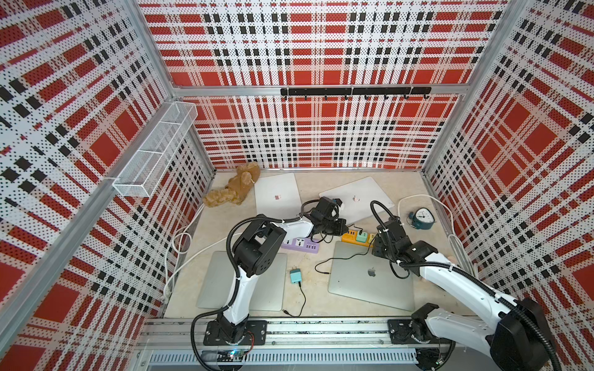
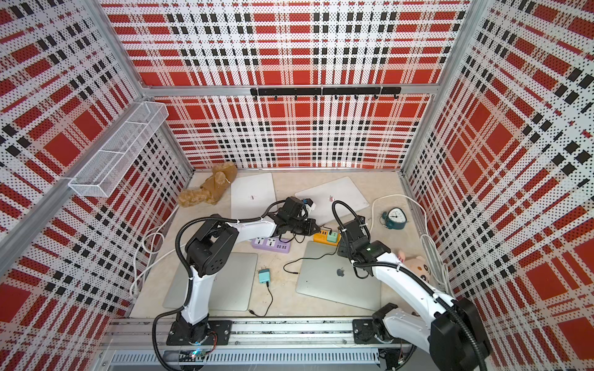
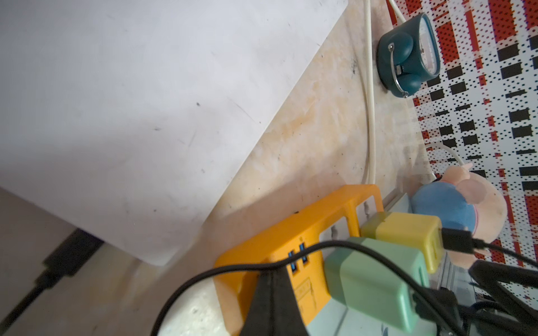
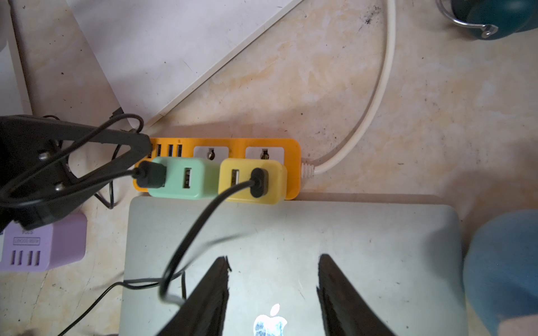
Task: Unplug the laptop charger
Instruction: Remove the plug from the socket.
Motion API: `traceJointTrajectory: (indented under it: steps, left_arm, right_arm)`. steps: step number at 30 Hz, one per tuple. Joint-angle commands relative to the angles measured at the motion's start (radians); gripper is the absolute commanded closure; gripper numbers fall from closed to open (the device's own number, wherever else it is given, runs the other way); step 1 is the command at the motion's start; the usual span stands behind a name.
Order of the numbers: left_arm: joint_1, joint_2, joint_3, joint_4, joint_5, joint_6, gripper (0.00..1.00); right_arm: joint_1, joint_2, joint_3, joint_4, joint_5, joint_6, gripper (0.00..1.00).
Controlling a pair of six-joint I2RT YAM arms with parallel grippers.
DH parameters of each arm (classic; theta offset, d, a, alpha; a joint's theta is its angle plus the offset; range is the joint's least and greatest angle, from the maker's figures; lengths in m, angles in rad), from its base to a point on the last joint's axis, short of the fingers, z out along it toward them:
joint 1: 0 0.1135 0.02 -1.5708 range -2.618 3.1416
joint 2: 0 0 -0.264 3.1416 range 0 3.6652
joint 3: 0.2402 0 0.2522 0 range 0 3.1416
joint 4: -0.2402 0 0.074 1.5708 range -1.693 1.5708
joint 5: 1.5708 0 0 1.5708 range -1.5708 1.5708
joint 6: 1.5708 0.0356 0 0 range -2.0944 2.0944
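Observation:
An orange power strip (image 4: 291,151) lies just beyond the silver Apple laptop (image 4: 378,261). Two chargers are plugged into it side by side, a green one (image 4: 201,177) and a yellow one (image 4: 276,186), each with a black cable. The yellow charger's cable (image 4: 192,232) loops over the laptop lid. My right gripper (image 4: 274,257) hovers open over that lid, a short way from the yellow charger, with nothing between its fingers. My left gripper (image 4: 142,145) is shut, its tip at the strip's USB end (image 3: 297,261), and the green charger's cable crosses it.
A purple power strip (image 1: 300,245) lies left of the orange one. A loose teal charger (image 1: 295,276) with cable sits in the middle. Three more laptops (image 1: 278,192) (image 1: 356,199) (image 1: 221,279), a teal alarm clock (image 1: 422,218), a brown plush (image 1: 234,189) and a pink plush (image 2: 418,266) surround them.

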Motion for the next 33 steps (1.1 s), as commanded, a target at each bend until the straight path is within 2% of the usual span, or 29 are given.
traceJointTrajectory:
  steps: [1,26,33]
  left_arm:
    - [0.007,0.030,-0.007,-0.088,-0.032,0.021,1.00]
    - [0.005,0.025,-0.018,-0.105,-0.033,0.011,1.00]
    - [0.006,0.023,-0.018,-0.114,-0.033,0.017,1.00]
  right_arm:
    - [-0.008,0.001,-0.005,0.029,0.019,-0.006,0.46]
    - [-0.008,0.074,0.024,0.059,0.047,-0.031,0.42]
    - [-0.008,0.104,0.023,0.118,0.042,-0.049,0.42]
